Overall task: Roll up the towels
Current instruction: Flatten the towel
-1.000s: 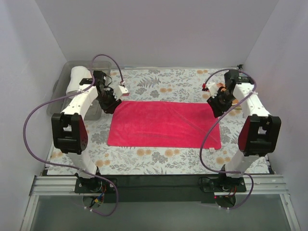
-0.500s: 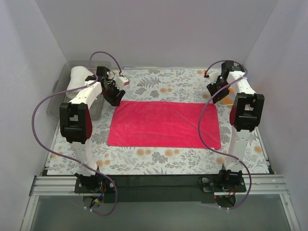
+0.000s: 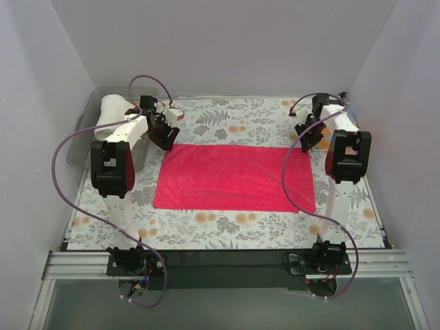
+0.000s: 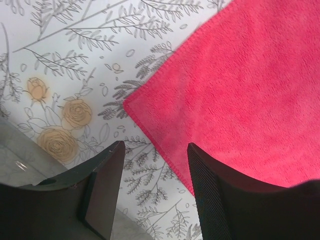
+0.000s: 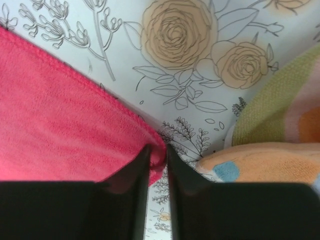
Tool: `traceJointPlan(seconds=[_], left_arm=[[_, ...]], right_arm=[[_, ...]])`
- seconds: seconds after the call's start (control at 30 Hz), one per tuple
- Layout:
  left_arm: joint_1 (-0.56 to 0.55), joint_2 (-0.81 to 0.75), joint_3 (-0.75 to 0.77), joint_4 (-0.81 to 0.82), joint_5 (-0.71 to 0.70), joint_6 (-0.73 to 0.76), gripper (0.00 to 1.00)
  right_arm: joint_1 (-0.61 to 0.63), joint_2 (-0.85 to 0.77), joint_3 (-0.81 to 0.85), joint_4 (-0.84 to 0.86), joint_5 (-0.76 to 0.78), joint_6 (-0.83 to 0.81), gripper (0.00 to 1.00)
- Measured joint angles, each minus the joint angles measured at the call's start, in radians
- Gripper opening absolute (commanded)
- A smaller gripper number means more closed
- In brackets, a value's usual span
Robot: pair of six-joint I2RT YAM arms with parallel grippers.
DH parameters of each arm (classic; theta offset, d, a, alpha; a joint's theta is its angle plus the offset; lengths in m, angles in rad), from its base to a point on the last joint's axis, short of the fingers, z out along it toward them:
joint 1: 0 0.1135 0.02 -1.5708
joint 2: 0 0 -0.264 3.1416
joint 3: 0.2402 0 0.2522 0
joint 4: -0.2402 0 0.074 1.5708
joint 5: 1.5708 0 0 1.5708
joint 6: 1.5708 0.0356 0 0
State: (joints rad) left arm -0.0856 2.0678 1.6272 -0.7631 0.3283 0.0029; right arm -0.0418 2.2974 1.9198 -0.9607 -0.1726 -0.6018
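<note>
Hovering over red towel (image 3: pixel 234 177) far corners: left jaws apart, empty; right jaws nearly closed, grip unclear

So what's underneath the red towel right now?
The red towel lies flat on the floral table covering, which shows all round its edges. Whatever is beneath its middle is covered; no bump shows through.

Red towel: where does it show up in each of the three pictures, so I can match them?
Top view: red towel flat in the middle of the flowered cloth.
Left wrist view: red towel fills the right side, one corner pointing left.
Right wrist view: red towel lies lower left, corner near centre.
Shared landmark: the flowered cloth under it.
</note>
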Motion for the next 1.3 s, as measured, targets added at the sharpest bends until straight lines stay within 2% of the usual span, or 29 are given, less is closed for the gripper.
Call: traceJointPlan(seconds=[0.13,0.67,0.9,1.13,1.3], left_arm=[[0.008,0.031,0.047,0.006,-0.002,-0.023,0.48],[0.023,0.13,0.176,0.027,0.036,-0.064,0.43],[0.027,0.182,0.178,0.022,0.04,-0.059,0.39],[0.032,0.187,0.148,0.043,0.037,-0.035,0.31],[0.032,0.18,0.131,0.061,0.048,-0.02,0.31]], right_arm=[[0.0,0.004,0.002,0.004,0.006,0.001,0.01],[0.0,0.004,0.002,0.017,0.012,0.001,0.01],[0.0,0.004,0.002,0.018,0.012,0.0,0.01],[0.0,0.004,0.002,0.019,0.013,-0.003,0.01],[0.0,0.004,0.002,0.019,0.013,-0.004,0.01]])
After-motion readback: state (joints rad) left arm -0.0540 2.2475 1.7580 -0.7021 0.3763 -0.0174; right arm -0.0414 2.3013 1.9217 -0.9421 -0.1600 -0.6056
